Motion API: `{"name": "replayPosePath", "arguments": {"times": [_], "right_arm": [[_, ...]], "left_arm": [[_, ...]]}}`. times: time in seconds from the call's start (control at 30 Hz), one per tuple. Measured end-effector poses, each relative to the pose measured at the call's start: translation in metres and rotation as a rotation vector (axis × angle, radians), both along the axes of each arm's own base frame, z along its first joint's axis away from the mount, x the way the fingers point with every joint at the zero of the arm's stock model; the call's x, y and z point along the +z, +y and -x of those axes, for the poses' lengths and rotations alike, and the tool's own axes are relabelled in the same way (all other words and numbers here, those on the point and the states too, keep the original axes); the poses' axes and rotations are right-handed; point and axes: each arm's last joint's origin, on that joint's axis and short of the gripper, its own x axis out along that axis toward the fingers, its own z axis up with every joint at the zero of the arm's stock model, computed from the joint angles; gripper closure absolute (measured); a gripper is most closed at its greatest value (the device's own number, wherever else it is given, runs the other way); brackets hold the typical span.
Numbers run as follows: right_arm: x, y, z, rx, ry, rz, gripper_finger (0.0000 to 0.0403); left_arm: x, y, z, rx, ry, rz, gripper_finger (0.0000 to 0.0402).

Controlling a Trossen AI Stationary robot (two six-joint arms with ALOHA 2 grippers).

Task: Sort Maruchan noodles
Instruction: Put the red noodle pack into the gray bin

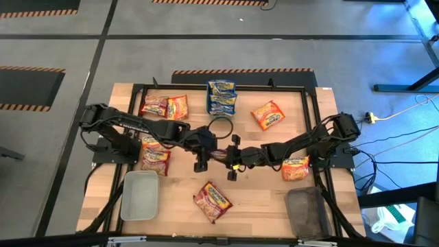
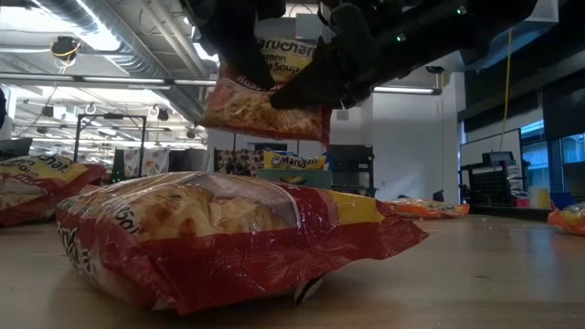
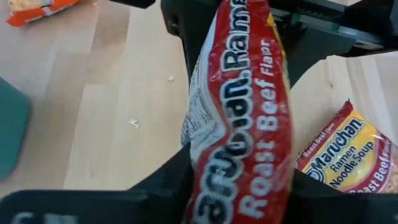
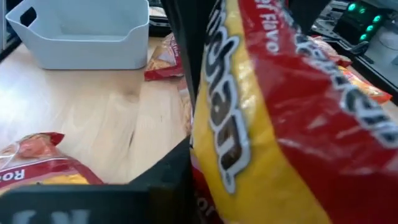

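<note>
A red Roast Beef Maruchan packet [image 2: 265,100] hangs in the air over the middle of the table [image 1: 274,199], with both grippers on it. My left gripper [image 1: 211,152] reaches in from the table's left and my right gripper [image 1: 235,161] from the right; each is shut on the packet. More noodle packets lie flat on the table: red ones at the left [image 1: 154,154] and far left [image 1: 164,106], blue-and-yellow ones [image 1: 221,97] at the far middle, orange ones [image 1: 267,114] [image 1: 295,167] on the right, and a red one [image 1: 212,202] near the front edge. My left gripper pinches the red packet's end [image 3: 236,186] between its two fingers [image 3: 165,180], coming slantwise down from the table's left. The packet stands on edge between them and runs away along the fingers, lifted clear of the table. My right gripper pinches the packet's other end [image 4: 217,162] between its two fingers [image 4: 171,168], coming nearly level from the table's right. The packet fills most of the wrist view and hides the second finger. It hangs clear of the table.
A pale grey-teal tray [image 1: 139,195] stands at the near left corner and a dark tray [image 1: 309,211] at the near right. A black frame [image 1: 137,89] runs around the table's edges. Bare wood shows between the trays, beside the near red packet.
</note>
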Motion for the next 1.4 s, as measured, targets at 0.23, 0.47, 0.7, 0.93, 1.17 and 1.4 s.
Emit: {"name": "replayPosePath", "arguments": {"times": [0.23, 0.47, 0.7, 0.93, 1.17, 1.4], "right_arm": [[0.007, 0.001, 0.004, 0.046, 0.016, -0.014, 0.0194], [0.028, -0.001, 0.023, 0.042, 0.090, -0.021, 0.0158], [0.023, 0.004, 0.034, 0.008, 0.192, 0.029, 0.0159], [0.004, -0.001, 0.044, -0.023, 0.279, 0.005, 0.0159], [-0.013, -0.017, 0.051, -0.098, 0.266, -0.061, 0.0159], [-0.011, -0.023, 0.049, -0.118, 0.225, -0.077, 0.0159]], "left_arm": [[0.002, -0.003, 0.002, -0.024, 0.000, -0.011, 0.0347], [0.019, -0.009, 0.018, -0.017, -0.017, -0.046, 0.0374], [0.031, -0.015, 0.039, 0.019, 0.002, -0.073, 0.0375], [0.043, -0.028, 0.071, 0.065, 0.073, -0.061, 0.0376], [0.055, -0.057, 0.115, 0.062, 0.124, -0.045, 0.0377], [0.053, -0.090, 0.158, 0.077, 0.193, -0.090, 0.0371]]}}
